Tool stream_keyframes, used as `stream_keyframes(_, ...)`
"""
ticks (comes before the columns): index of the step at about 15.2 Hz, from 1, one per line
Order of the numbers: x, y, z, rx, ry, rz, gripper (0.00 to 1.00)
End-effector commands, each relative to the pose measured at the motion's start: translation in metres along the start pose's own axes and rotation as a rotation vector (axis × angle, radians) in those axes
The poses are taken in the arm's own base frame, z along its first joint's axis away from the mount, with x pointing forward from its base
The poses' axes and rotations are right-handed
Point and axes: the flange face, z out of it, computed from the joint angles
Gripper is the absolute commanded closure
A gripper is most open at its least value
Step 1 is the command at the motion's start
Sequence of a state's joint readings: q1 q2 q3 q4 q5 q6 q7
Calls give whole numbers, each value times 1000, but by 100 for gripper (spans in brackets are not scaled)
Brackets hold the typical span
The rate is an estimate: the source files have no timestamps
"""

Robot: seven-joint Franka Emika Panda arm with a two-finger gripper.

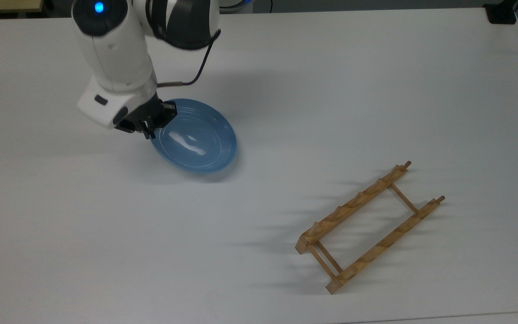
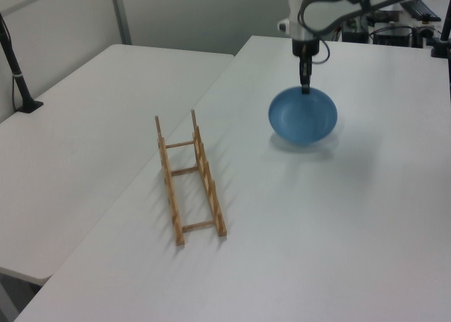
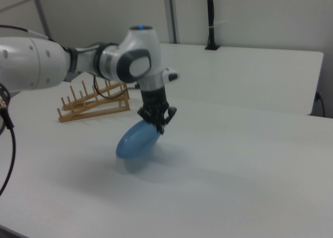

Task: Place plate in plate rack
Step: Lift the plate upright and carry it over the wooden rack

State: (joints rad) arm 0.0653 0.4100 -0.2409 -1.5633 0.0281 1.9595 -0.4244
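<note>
The round light-blue shallow plate (image 1: 194, 138) hangs tilted above the white table (image 1: 331, 90), held by its rim at the upper edge and sloping down away from the grip. Its hollow face shows faint concentric rings and a pale glint of light in the top view; in the right view it is seen edge-on as a smooth matte blue oval (image 3: 138, 138), clear of the tabletop with a soft shadow beneath. The black two-finger gripper (image 1: 156, 122) of the white robot arm (image 1: 115, 58) is pinched closed on the plate's rim, pointing down. In the left view the plate (image 2: 303, 115) dangles below the gripper (image 2: 305, 89). The small light-brown wooden ladder-like plate rack (image 1: 369, 227) stands well apart from the plate, towards the top view's lower right, with nothing in it.
</note>
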Motion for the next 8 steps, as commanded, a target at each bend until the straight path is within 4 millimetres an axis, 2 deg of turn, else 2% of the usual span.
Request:
stream_keyframes(1,13,-22,-62,-102,98,-77,100)
stream_keyframes(4,27,-44,-107,-246,133,-173,100)
stream_keyframes(8,37,-65,-145,-453,161,-384,100)
